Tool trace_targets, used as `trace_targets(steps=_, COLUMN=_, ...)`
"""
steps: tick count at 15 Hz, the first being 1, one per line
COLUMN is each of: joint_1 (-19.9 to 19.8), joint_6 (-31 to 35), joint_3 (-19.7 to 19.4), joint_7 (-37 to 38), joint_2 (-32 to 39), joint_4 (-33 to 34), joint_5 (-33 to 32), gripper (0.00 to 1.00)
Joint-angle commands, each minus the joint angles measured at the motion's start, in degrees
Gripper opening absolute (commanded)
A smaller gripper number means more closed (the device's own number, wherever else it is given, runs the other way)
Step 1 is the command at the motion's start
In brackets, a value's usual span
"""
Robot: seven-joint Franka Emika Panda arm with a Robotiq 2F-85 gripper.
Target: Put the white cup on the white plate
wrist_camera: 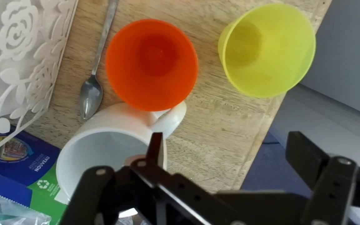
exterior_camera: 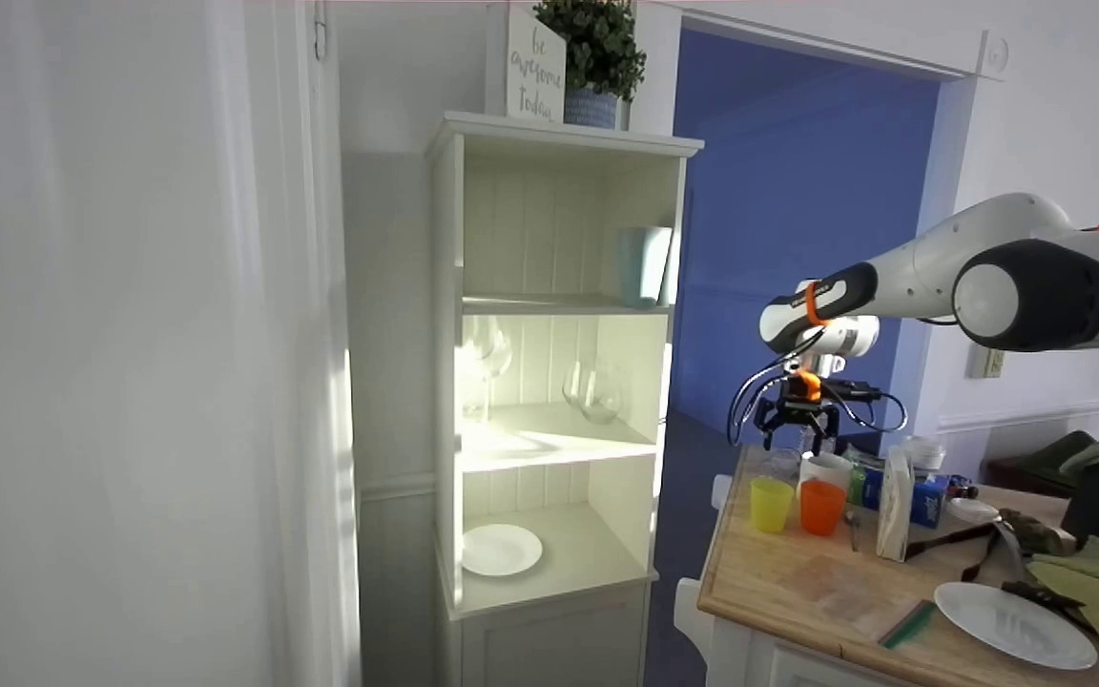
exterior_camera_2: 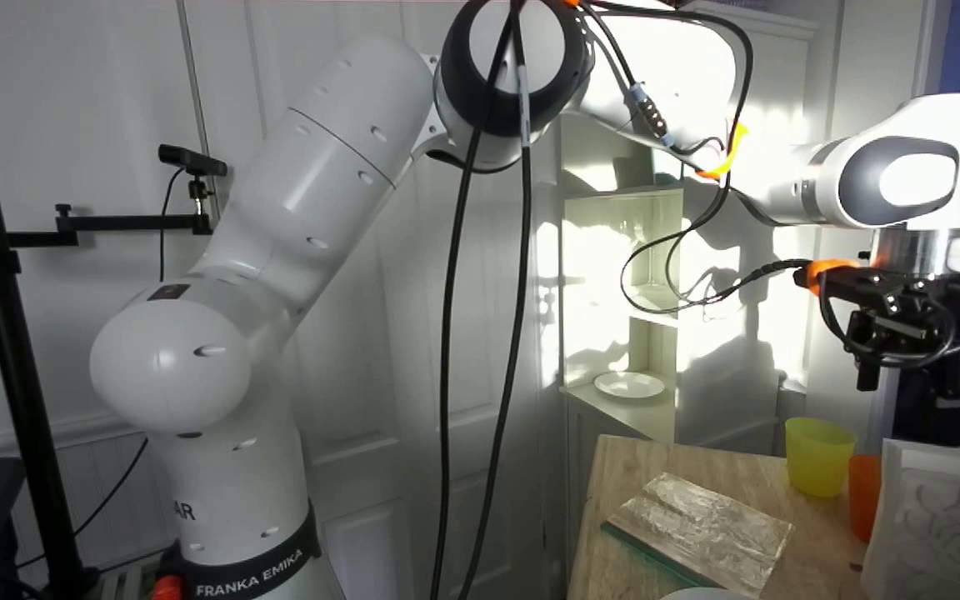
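1. Gripper [wrist_camera: 225, 143] hangs above the table [exterior_camera: 764, 577], fingers [wrist_camera: 305, 153] wide apart.
2. White cup [wrist_camera: 114, 150] stands on the table, just beside the orange cup [wrist_camera: 152, 64].
3. White plate [exterior_camera: 1015, 625] lies on the table, well apart from the white cup, near the green cloth [exterior_camera: 1098, 584].
4. Another plate [exterior_camera: 502, 551] sits inside the cabinet [exterior_camera: 559, 644].

Fingers [wrist_camera: 305, 154] stand apart, one partly hiding the white cup [wrist_camera: 105, 150] beside an orange cup [wrist_camera: 152, 67].

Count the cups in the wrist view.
3: the orange cup upper centre, the yellow cup upper right, the white cup lower left, partly behind the hand. Others may be hidden there.
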Motion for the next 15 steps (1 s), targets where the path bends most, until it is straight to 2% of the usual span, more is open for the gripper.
trace_targets(steps=1, joint_1=-0.66, joint_6=1.38, joint_3=-0.14, joint_7=2.38, joint_2=3.64, joint_4=4.0, joint_5=-0.26, gripper=1.0)
trace_targets(steps=7, joint_1=-0.22, joint_6=4.29, joint_3=-1.57, joint_7=5.37, joint_2=7.11, joint_4=6.62, joint_5=-1.75, gripper=1.0)
trace_targets(steps=14, joint_1=-0.75, joint_6=4.62, joint_3=-2.16, joint_7=7.12, joint_2=9.88, joint_4=9.97, joint_5=-1.98, gripper=1.0)
trace_targets(steps=15, joint_1=-0.94, joint_6=4.04, joint_3=-1.91, joint_7=7.38, joint_2=10.56, joint_4=10.75, joint_5=-1.62, gripper=0.96)
